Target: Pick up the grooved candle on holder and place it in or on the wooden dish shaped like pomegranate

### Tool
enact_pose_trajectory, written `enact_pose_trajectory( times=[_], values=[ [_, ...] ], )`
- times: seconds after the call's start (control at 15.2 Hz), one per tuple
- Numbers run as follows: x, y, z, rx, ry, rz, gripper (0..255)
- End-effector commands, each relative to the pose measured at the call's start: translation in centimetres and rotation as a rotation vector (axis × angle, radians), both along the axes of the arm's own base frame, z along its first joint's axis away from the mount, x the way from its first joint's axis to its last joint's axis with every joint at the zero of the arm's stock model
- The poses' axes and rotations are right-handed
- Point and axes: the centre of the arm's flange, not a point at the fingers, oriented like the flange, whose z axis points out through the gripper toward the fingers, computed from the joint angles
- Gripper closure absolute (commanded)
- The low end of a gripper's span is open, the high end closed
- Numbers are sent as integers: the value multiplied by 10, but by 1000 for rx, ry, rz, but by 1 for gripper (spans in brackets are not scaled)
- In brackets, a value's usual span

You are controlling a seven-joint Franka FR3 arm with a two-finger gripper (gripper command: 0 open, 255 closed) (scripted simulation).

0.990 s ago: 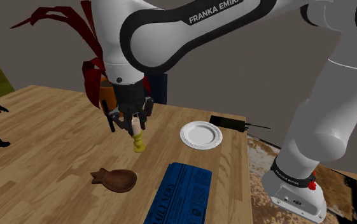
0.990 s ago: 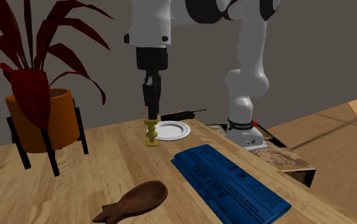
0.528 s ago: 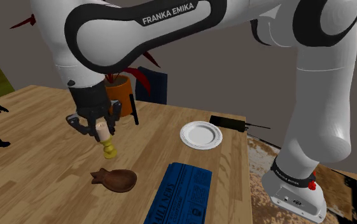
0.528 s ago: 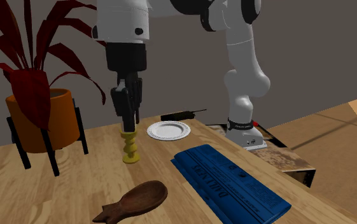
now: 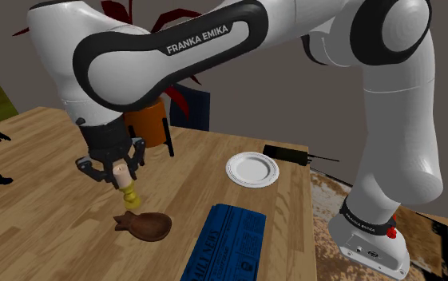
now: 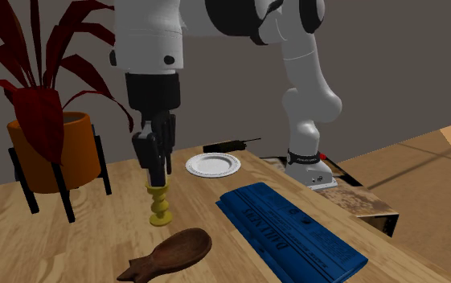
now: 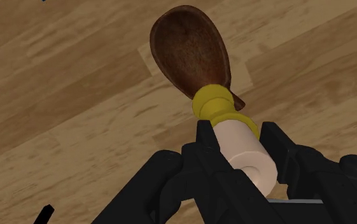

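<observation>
Gripper (image 7: 237,137) squeezes the cream candle on its yellow holder (image 7: 233,124) by the wax top. It hangs just above the brown wooden dish (image 5: 145,226), lower left in the shoulder view. It looks light and stiff, maybe slippery, so hold it gently.

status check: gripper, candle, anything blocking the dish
Gripper shut on candle. Candle upright, at the narrow end of the wooden dish. Nothing between them.

Downward claw (image 5: 120,171), fingers (image 7: 207,143) tight around candle (image 7: 240,143).
</observation>
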Motion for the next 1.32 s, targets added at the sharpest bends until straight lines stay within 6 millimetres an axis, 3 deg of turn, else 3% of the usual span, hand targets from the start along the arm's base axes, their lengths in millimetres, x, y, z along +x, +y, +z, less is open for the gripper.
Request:
enact_pose_trajectory(
  times=[0.0, 0.79, 1.25],
  values=[
    [0, 0, -11, 0, 0, 0, 255],
    [0, 0, -78, 0, 0, 0, 255],
    [0, 0, -78, 0, 0, 0, 255]
  ],
)
